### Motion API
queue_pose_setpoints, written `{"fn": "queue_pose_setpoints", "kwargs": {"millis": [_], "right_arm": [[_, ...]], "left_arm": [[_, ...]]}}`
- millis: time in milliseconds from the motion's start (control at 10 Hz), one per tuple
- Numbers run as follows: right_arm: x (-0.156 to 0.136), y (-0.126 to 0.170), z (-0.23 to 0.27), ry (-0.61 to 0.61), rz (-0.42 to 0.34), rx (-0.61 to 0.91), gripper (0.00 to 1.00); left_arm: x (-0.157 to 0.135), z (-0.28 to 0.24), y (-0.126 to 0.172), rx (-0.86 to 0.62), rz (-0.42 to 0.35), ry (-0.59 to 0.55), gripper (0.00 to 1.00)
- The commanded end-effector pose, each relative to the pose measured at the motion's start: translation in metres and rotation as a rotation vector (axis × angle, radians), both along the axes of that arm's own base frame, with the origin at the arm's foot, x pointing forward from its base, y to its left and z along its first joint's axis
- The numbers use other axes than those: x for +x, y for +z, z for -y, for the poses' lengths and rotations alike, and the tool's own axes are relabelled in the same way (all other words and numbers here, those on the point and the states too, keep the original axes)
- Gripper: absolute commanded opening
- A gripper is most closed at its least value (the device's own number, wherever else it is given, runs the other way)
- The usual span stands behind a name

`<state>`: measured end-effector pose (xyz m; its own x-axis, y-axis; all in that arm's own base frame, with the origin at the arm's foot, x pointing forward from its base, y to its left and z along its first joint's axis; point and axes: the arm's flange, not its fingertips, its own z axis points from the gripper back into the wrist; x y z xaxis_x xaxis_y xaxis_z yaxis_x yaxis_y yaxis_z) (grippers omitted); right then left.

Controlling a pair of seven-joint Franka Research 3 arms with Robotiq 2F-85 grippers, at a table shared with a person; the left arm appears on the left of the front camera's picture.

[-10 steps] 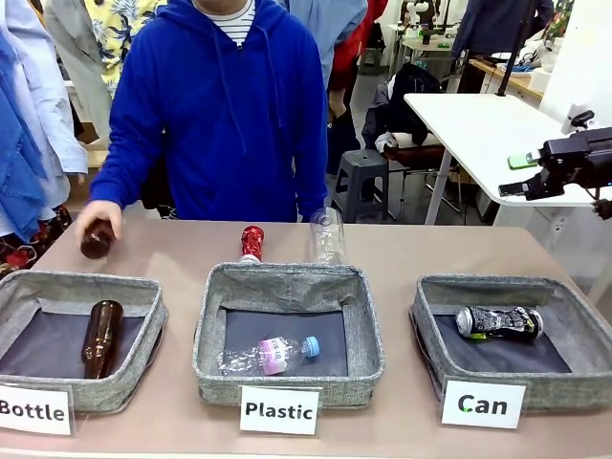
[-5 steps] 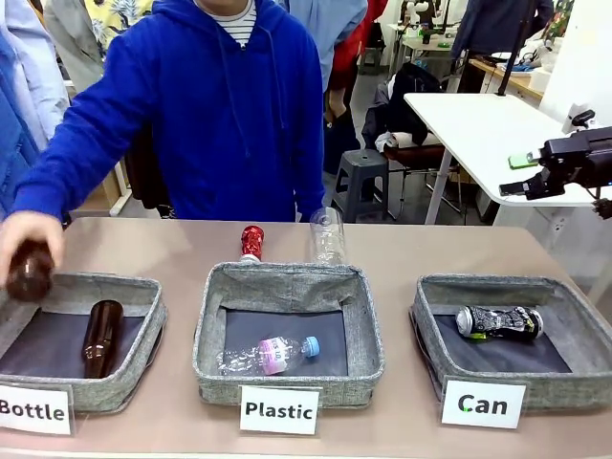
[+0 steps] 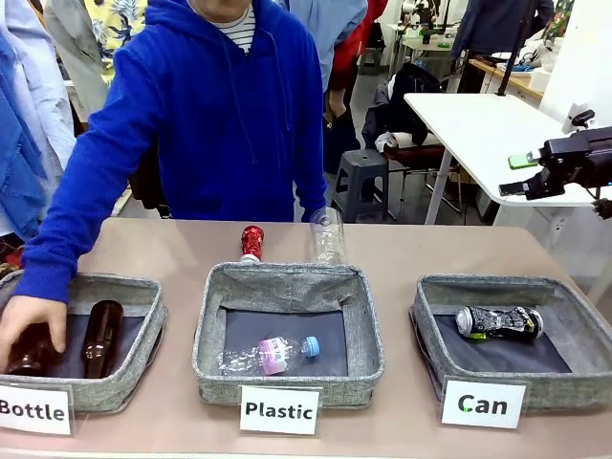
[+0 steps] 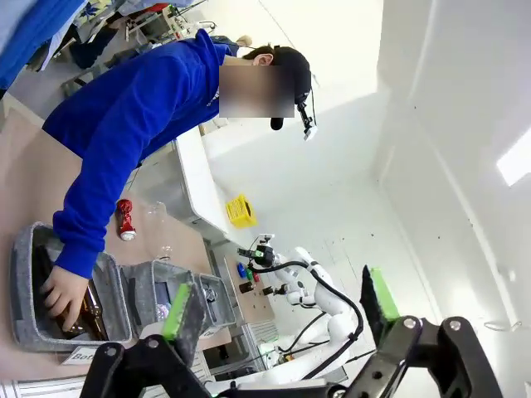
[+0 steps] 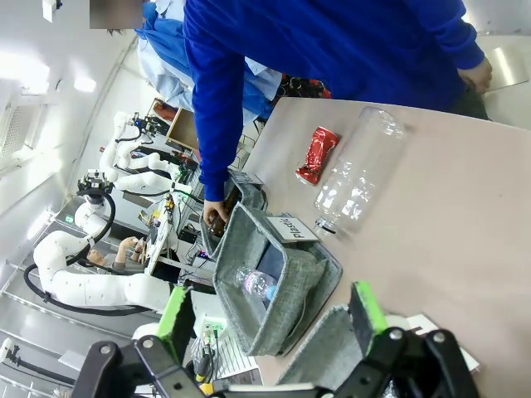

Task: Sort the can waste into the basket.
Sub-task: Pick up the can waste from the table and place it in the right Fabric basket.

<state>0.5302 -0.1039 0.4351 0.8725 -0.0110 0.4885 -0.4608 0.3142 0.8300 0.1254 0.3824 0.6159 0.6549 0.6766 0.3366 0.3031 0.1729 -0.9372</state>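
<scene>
Over the last second the person's hand [image 3: 29,320] has carried a brown bottle [image 3: 32,352] from the far left of the worktop [image 3: 421,249] down into the Bottle basket [image 3: 134,373], where it now rests beside a second brown bottle. This does not advance the can sorting. Only the left arm has moved: the right tool [image 3: 513,175] hangs raised at the right edge, well apart from the baskets, jaws spread and empty. The left tool [image 4: 278,303] is likewise released, holding nothing. The black-and-silver can [image 3: 499,322] lies on its side inside the Can basket [image 3: 555,390], dented, its patterned wall facing up. The red can [image 3: 251,243], crumpled with white marks, lies on the worktop just behind the Plastic basket [image 3: 287,287], near a clear bottle [image 3: 327,236]. In my judgement, this can remains to be sorted.
</scene>
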Motion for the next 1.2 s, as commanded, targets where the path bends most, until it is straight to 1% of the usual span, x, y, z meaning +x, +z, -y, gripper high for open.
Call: {"fn": "queue_pose_setpoints", "kwargs": {"millis": [0,200,400,500,600,700,800,900,1000,1100], "right_arm": [[-0.001,0.002,-0.001,0.000,0.016,-0.019,1.00],[-0.001,0.002,-0.001,0.000,0.016,-0.019,1.00],[-0.001,0.002,-0.001,0.000,0.016,-0.019,1.00],[-0.001,0.002,-0.001,0.000,0.016,-0.019,1.00],[-0.001,0.002,-0.001,0.000,0.016,-0.019,1.00],[-0.001,0.002,-0.001,0.000,0.016,-0.019,1.00],[-0.001,0.002,-0.001,0.000,0.016,-0.019,1.00],[-0.001,0.002,-0.001,0.000,0.016,-0.019,1.00],[-0.001,0.002,-0.001,0.000,0.016,-0.019,1.00],[-0.001,0.002,-0.001,0.000,0.016,-0.019,1.00]], "left_arm": [[0.003,0.004,0.009,0.012,0.021,-0.011,1.00],[0.019,0.016,0.017,0.052,-0.007,-0.044,1.00],[0.040,0.041,0.025,0.121,-0.034,-0.109,1.00],[0.057,0.053,0.028,0.158,-0.066,-0.136,1.00],[0.080,0.069,0.029,0.198,-0.113,-0.179,1.00],[0.111,0.093,0.030,0.259,-0.184,-0.246,1.00],[0.140,0.121,0.028,0.326,-0.243,-0.288,1.00],[0.165,0.153,0.028,0.391,-0.268,-0.341,1.00],[0.188,0.189,0.030,0.487,-0.280,-0.348,1.00],[0.209,0.237,0.029,0.592,-0.279,-0.424,1.00]]}}
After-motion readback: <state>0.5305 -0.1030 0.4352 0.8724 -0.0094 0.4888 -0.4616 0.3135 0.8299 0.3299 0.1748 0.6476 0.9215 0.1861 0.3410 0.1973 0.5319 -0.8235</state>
